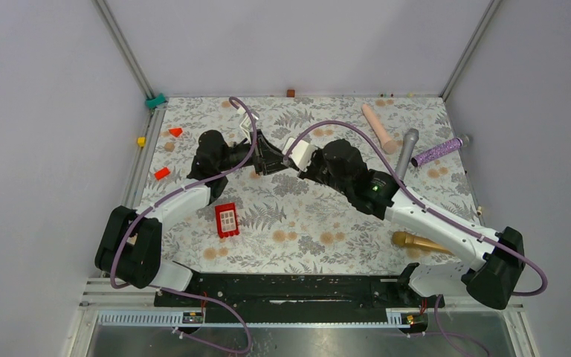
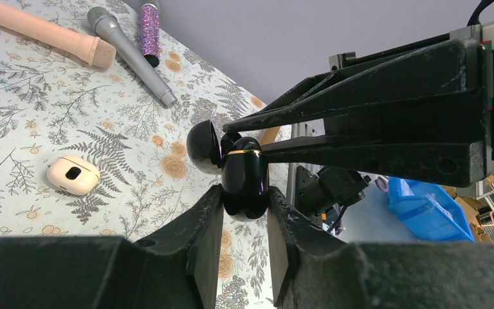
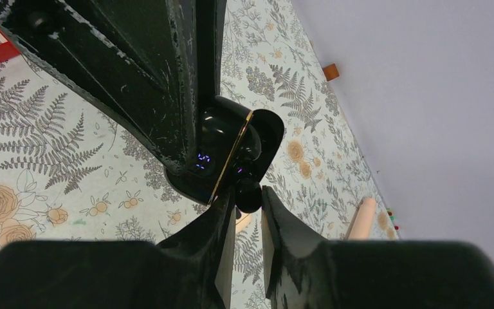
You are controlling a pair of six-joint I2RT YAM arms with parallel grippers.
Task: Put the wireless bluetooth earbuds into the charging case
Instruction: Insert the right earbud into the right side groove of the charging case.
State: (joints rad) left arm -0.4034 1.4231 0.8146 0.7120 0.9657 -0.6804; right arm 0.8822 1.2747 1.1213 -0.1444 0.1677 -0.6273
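Observation:
My left gripper (image 2: 246, 199) is shut on the black charging case (image 2: 244, 174), which has a gold rim and an open lid (image 2: 202, 147), and holds it above the table. My right gripper (image 3: 247, 196) is shut on one tiny black earbud (image 3: 249, 195) at the open mouth of the case (image 3: 222, 145), touching or nearly touching it. In the top view the left gripper (image 1: 264, 156) and the right gripper (image 1: 286, 160) meet tip to tip over the table's middle back. I cannot make out the second earbud; the inside of the case is dark.
A red block (image 1: 227, 220) lies near the left arm. Small red pieces (image 1: 162, 173) lie at the left. A pink microphone (image 1: 379, 125), a grey one (image 1: 406, 152) and a purple glitter one (image 1: 439, 152) lie back right, a gold one (image 1: 416, 242) front right. A cream earbud-case-like object (image 2: 73, 174) lies below.

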